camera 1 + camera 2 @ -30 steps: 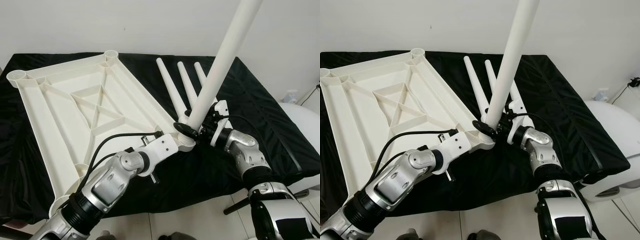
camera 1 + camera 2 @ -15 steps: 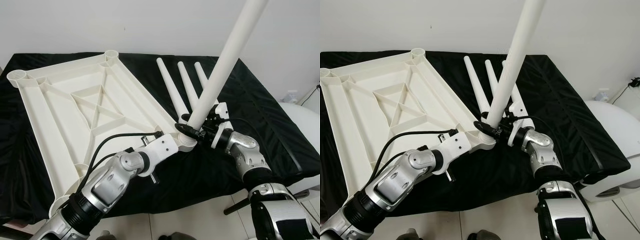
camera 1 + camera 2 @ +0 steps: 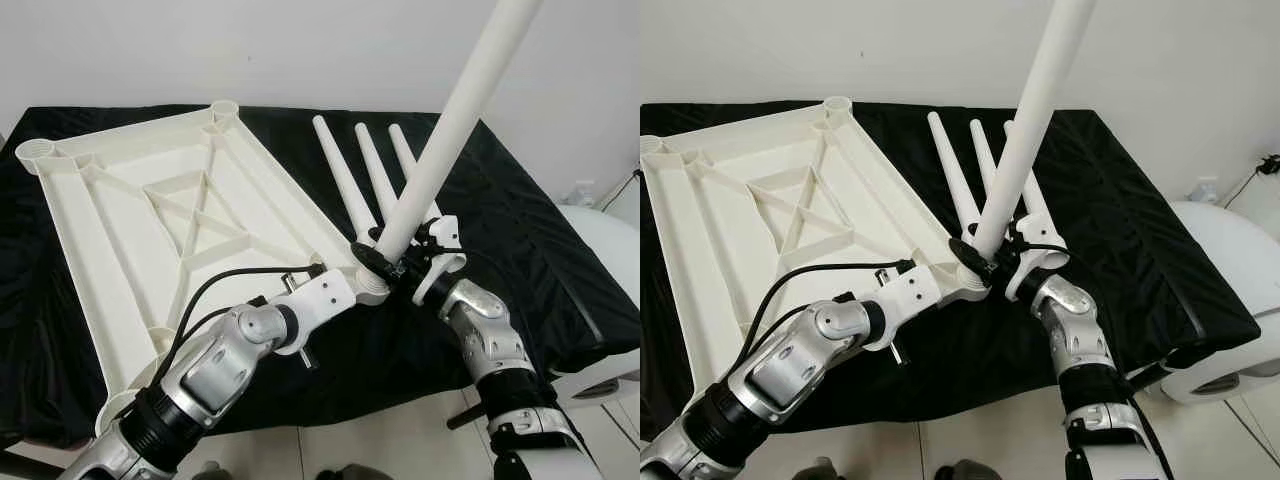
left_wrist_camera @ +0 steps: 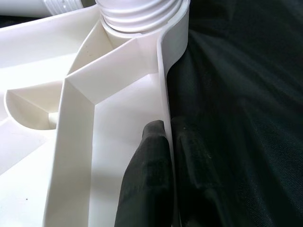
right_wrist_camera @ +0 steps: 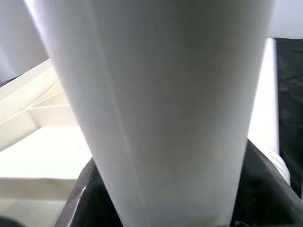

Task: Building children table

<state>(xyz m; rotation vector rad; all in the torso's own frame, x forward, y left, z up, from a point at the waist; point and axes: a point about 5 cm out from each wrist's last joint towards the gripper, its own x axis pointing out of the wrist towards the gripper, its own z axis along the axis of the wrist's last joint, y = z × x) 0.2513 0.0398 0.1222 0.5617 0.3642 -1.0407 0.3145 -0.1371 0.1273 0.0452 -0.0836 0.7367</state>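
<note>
White tapered plastic leg (image 3: pixel 450 135) pinched low by right gripper (image 3: pixel 392 266), tilted in corner socket of upturned white ribbed tabletop (image 3: pixel 150 215), rim clamped by left gripper (image 4: pixel 163 142); risk of cross-threading if turned off-axis.

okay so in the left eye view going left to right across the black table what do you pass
White tabletop lying upside down → left claw clamped on its near right rim → right claw gripping the raised leg at the corner socket; three spare legs lie behind.
</note>
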